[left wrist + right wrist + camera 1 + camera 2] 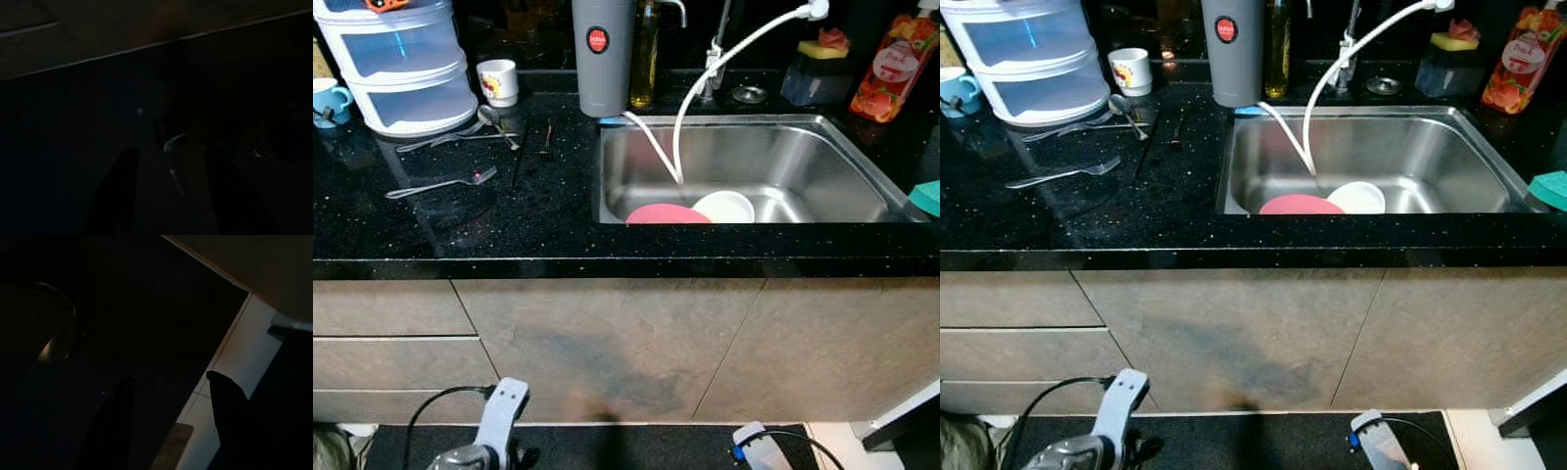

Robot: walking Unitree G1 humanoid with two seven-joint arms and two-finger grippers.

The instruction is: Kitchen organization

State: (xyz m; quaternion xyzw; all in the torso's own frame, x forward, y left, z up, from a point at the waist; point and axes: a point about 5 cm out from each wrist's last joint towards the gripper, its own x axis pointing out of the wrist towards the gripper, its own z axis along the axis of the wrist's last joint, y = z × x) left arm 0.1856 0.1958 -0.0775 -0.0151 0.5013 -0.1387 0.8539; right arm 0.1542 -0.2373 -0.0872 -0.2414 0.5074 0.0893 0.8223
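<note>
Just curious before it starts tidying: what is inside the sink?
Inside the sink lie a pink plate and a white bowl, with a white hose dangling in. The counter edge hides the sink's near floor.

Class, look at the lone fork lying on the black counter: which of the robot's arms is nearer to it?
Left. The left arm hangs low, below the fork, on its side; the right arm hangs low beneath the sink, farther across.

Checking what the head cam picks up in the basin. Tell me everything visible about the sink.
The sink is a rectangular stainless steel basin set into the black speckled counter, shiny and apparently dry. A pink plate and a white bowl lie at its near wall, partly hidden by the counter edge. A white hose loops from the tap area down into the basin. A grey canister stands at its back left corner.
</note>
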